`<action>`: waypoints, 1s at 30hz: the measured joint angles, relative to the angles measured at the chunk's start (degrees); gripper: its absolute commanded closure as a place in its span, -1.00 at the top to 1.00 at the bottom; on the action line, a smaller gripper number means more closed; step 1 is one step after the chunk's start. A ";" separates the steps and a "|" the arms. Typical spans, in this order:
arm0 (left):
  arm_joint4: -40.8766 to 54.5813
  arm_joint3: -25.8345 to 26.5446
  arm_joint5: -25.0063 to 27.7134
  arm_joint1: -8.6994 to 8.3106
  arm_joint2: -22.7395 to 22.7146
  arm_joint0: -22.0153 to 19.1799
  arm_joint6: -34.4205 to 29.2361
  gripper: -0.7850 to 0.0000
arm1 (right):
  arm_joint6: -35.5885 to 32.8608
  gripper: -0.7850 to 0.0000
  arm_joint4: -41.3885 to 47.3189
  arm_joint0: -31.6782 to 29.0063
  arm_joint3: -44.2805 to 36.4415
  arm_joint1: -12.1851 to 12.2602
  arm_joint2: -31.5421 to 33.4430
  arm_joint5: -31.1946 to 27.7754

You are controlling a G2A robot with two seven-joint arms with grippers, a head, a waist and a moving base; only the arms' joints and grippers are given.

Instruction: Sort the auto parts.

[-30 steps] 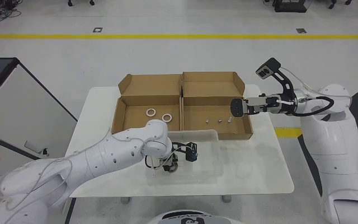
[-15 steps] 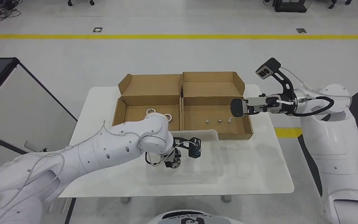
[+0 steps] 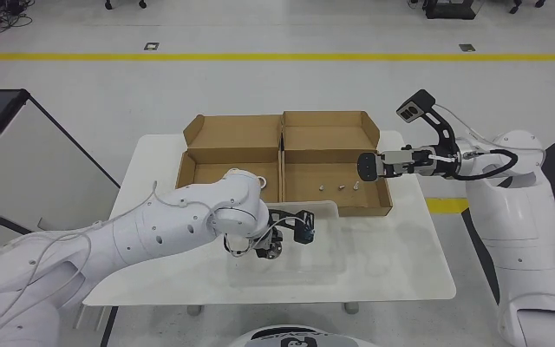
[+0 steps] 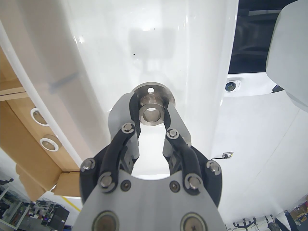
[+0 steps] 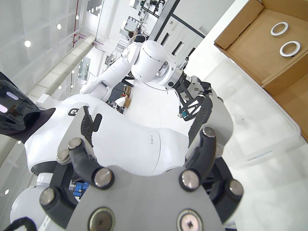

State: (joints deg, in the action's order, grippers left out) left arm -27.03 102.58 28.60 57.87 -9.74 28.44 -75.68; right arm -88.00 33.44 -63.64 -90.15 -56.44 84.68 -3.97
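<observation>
My left gripper [image 4: 151, 104] is shut on a metal flanged bushing [image 4: 154, 92], held just above the clear plastic tray [image 4: 101, 37]. From above, that gripper [image 3: 301, 229] hangs over the tray's left half, about midway between front and back. Two white rings [image 4: 49, 143] lie in the left box [image 3: 185, 178]; the right wrist view shows them too [image 5: 290, 48]. Small metal parts [image 3: 340, 186] lie in the right box [image 3: 303, 198]. My right gripper [image 3: 366, 166] is held above the right box's right side, open and empty [image 5: 144, 121].
The two open boxes stand side by side at the table's back, flaps up. The clear tray [image 3: 355, 256] sits in front of them near the table's front edge. Bare white tabletop [image 3: 416, 260] lies to the right of the tray.
My left gripper has shifted slightly right and back toward the boxes with the bushing in it, its arm swinging closer to the left box. The right arm has not moved.
</observation>
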 measured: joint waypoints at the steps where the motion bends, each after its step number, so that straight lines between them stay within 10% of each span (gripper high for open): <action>1: -0.12 -0.06 -0.13 -0.01 -0.08 0.10 0.14 -1.00 | 0.00 1.00 0.00 0.00 0.00 0.00 0.00 0.00; 7: 1.92 0.76 -0.99 -2.10 -5.07 1.64 6.87 -1.00 | 0.00 1.00 0.00 0.00 0.00 0.00 0.00 0.00; 20: 14.53 -1.24 10.30 -12.29 -24.46 14.08 25.73 -1.00 | 0.00 1.00 0.00 0.00 0.00 0.00 0.00 0.00; 30: 20.66 -1.77 19.54 -15.25 -31.55 20.63 30.98 -1.00 | 0.00 1.00 0.00 0.00 0.00 0.00 0.00 0.00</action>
State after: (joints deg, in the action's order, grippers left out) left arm -6.37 100.80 48.14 42.62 -41.29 49.08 -44.71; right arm -88.00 33.44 -63.64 -90.15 -56.44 84.68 -3.97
